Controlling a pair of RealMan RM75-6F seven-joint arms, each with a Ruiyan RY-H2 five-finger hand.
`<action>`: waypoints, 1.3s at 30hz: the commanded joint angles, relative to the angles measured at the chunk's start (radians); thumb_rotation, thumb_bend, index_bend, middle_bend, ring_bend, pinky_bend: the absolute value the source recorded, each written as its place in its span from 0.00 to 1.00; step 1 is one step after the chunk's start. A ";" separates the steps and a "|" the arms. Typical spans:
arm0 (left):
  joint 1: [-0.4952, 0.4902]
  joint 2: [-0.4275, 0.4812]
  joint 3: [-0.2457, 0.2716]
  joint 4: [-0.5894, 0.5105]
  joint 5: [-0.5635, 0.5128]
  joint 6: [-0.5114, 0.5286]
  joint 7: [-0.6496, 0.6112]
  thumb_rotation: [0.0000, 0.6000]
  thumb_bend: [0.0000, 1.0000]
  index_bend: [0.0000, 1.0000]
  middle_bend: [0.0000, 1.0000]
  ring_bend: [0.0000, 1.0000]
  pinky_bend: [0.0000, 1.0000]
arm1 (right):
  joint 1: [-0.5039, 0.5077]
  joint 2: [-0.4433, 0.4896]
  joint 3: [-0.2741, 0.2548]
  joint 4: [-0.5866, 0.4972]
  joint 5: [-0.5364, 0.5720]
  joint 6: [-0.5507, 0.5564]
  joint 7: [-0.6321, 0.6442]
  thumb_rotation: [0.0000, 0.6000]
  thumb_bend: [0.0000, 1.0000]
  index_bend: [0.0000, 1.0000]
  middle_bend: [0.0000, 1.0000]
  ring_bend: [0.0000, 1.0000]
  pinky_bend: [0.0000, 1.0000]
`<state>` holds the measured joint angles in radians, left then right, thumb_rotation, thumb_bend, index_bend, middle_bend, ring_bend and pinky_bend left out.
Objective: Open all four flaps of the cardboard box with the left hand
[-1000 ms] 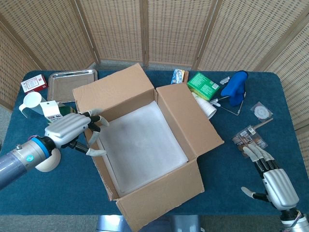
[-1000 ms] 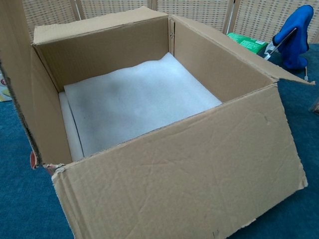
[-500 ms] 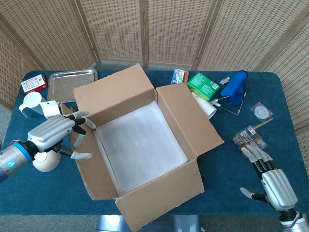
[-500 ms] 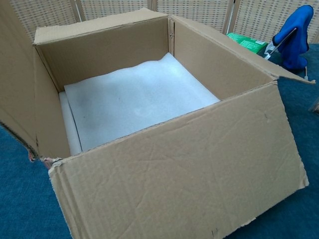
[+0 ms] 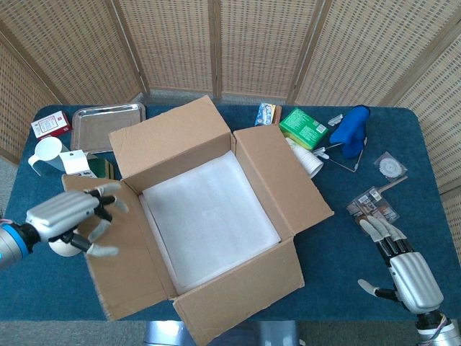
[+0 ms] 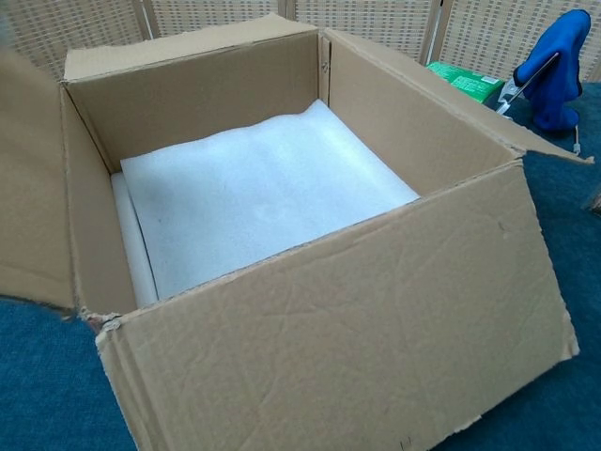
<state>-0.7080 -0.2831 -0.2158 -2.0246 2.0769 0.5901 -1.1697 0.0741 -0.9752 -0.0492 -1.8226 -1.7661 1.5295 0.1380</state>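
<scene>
**Desk:** Item one, the box?

**Operator:** Cardboard box [image 5: 216,216], mid-table on the blue table [image 5: 338,252], top open. White foam sheet [image 5: 205,213] lines the floor. Far flap [image 5: 169,133] is folded outward, right flap [image 5: 284,173] leans outward, left flap [image 5: 119,245] is folded out and down. From the chest view I see the near flap [image 6: 376,310] hanging down the front; its lower edge is cut off by the frame.

**Desk:** Hands?

**Operator:** My left hand [image 5: 68,216] sits over the far end of the left flap, fingers spread and loosely curled, holding nothing. I cannot tell whether the fingertips touch the cardboard. It partly hides a cream round object [image 5: 63,247]. My right hand [image 5: 403,270] hovers over the near right corner, fingers extended and apart, empty; the wrist is cut off. Neither hand shows in the chest view.

**Desk:** Remainder?

**Operator:** Far left: metal tray [image 5: 108,124], red-and-white packet [image 5: 50,126], white scoop [image 5: 45,153]. Far right: green box [image 5: 304,127], blue cloth item [image 5: 351,130], a small round disc [image 5: 390,165], a brown packet [image 5: 372,205]. Labels are too small to read.
</scene>
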 commanded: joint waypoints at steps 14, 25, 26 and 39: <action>-0.064 -0.014 0.090 0.032 0.031 0.008 -0.006 0.42 0.00 0.76 0.27 0.07 0.21 | 0.001 0.004 0.001 0.000 0.003 0.003 0.009 1.00 0.00 0.00 0.00 0.00 0.14; 0.043 -0.096 0.057 0.144 -0.244 0.101 0.386 0.87 0.00 0.01 0.00 0.00 0.09 | 0.000 0.002 0.004 -0.001 0.012 0.004 0.007 1.00 0.00 0.00 0.00 0.00 0.14; 0.079 -0.123 0.050 0.160 -0.296 0.155 0.470 0.98 0.00 0.00 0.00 0.00 0.08 | -0.001 0.001 0.006 0.000 0.013 0.008 0.008 1.00 0.00 0.00 0.00 0.00 0.14; 0.350 -0.405 0.043 0.331 -0.505 0.717 0.876 1.00 0.01 0.00 0.00 0.00 0.10 | -0.007 -0.001 0.013 0.007 0.019 0.025 0.014 1.00 0.00 0.00 0.00 0.00 0.13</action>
<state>-0.4459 -0.5937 -0.1727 -1.7805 1.6122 1.1757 -0.3671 0.0672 -0.9761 -0.0366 -1.8151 -1.7474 1.5542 0.1518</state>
